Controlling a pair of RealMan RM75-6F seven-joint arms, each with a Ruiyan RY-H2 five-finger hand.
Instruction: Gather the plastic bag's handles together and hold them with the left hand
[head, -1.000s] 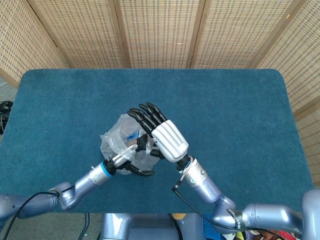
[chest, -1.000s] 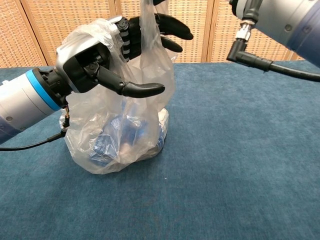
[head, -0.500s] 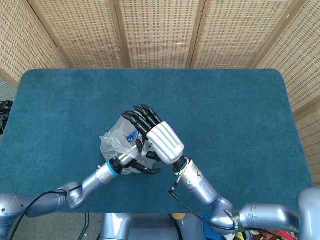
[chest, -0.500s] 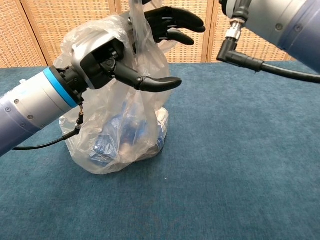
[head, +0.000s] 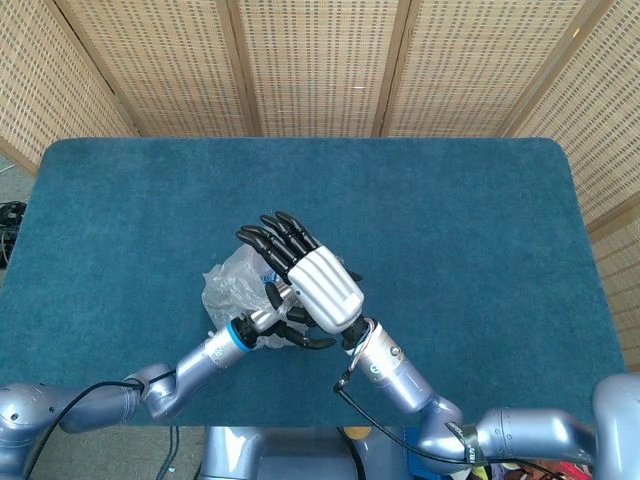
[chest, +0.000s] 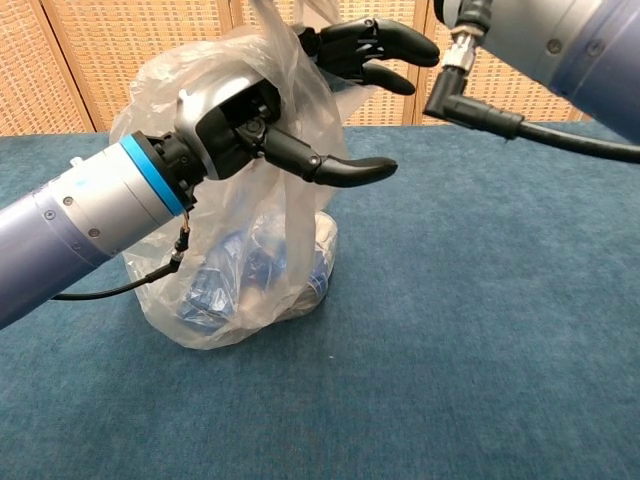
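The clear plastic bag (chest: 235, 285) with blue packets inside stands on the blue table; from above the bag (head: 222, 288) lies partly under both hands. One handle strip (chest: 282, 45) rises taut past the top of the chest view, at my right hand (chest: 372, 48). The right hand (head: 318, 283) hovers over the bag with fingers stretched out; the pinch itself is hidden. My left hand (chest: 245, 115) pushes in among the bag's upper plastic, thumb pointing right, and plastic is draped over its back. It grips nothing that I can see. In the head view the left hand (head: 282, 320) sits just below the right.
The blue cloth-covered table (head: 450, 220) extends wide around the bag. Woven wicker screens (head: 320, 60) close off the back. A black cable (chest: 540, 130) hangs from my right forearm above the table's right side.
My left hand has pushed further forward and right through the bag's top, more forearm showing. The right hand has shifted slightly with the raised handle. The bag body stayed put.
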